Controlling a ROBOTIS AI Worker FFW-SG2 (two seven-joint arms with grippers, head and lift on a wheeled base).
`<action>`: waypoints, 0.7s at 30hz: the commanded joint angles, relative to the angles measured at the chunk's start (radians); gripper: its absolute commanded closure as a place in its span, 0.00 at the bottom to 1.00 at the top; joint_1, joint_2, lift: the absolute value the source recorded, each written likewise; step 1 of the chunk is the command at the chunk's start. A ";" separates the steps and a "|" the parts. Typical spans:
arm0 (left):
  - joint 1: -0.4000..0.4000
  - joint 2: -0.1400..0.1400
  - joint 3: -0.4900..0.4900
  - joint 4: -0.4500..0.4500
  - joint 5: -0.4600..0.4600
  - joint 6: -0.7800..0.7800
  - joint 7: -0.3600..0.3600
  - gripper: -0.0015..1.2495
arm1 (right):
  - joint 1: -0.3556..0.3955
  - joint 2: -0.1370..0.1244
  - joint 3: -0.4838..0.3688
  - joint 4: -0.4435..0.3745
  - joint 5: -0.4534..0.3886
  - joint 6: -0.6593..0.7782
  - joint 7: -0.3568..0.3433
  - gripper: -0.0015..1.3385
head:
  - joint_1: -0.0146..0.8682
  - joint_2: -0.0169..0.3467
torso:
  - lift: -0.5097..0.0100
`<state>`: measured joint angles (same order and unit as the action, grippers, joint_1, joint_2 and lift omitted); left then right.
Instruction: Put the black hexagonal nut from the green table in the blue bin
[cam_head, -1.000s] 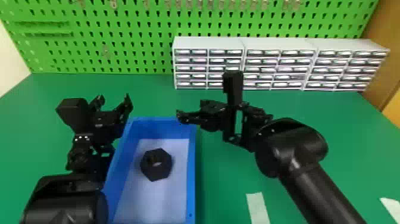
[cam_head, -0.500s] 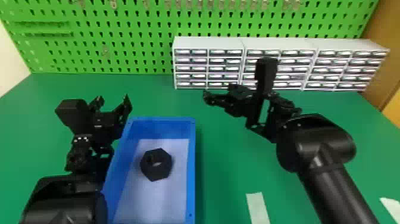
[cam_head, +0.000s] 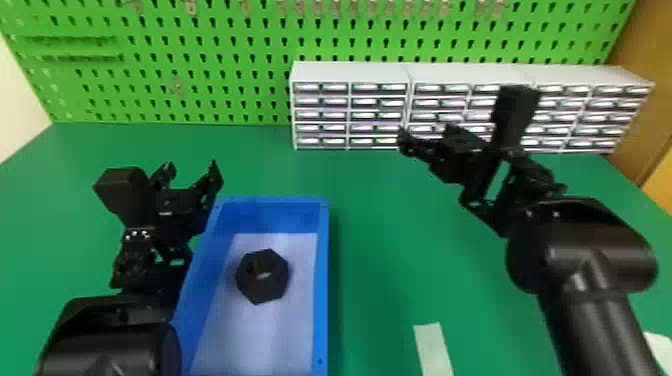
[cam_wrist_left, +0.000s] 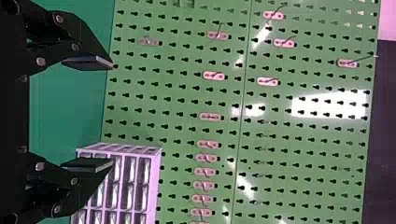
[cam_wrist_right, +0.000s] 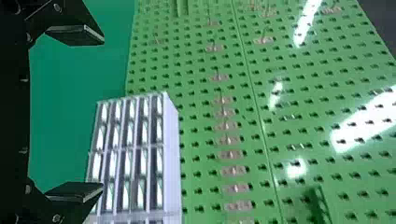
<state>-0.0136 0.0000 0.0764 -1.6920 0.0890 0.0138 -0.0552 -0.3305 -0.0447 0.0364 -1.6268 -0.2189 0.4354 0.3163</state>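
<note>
Inside the blue plastic bin (cam_head: 322, 300), toward its far end, lies the black hexagonal nut (cam_head: 274, 288). Both the left gripper (cam_wrist_left: 112, 114) and right gripper (cam_wrist_right: 102, 113) are empty, fingers wide apart; ease the right one back smoothly, clear of the white plastic drawer cabinets (cam_head: 350, 72).

no readable text — none anywhere

Green table (cam_head: 380, 250) with blue bin (cam_head: 321, 295), drawer cabinets (cam_head: 350, 72) (oh, and pale strips (cam_head: 432, 347)).
</note>
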 joint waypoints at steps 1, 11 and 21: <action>0.001 -0.003 -0.001 0.000 0.000 0.000 0.000 0.41 | 0.025 0.003 -0.043 -0.030 0.010 -0.043 -0.026 0.14 | 0.79 0.19 | 0.79; 0.001 -0.003 -0.007 0.000 0.000 0.000 0.000 0.41 | 0.094 0.000 -0.087 -0.082 0.036 -0.175 -0.137 0.14 | 0.79 0.19 | 0.79; 0.001 -0.003 -0.014 0.000 0.000 0.000 0.000 0.41 | 0.165 -0.024 -0.141 -0.153 0.115 -0.201 -0.178 0.14 | 0.79 0.19 | 0.79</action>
<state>-0.0139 0.0000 0.0647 -1.6920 0.0890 0.0138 -0.0552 -0.1929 -0.0572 -0.0883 -1.7492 -0.1446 0.2360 0.1442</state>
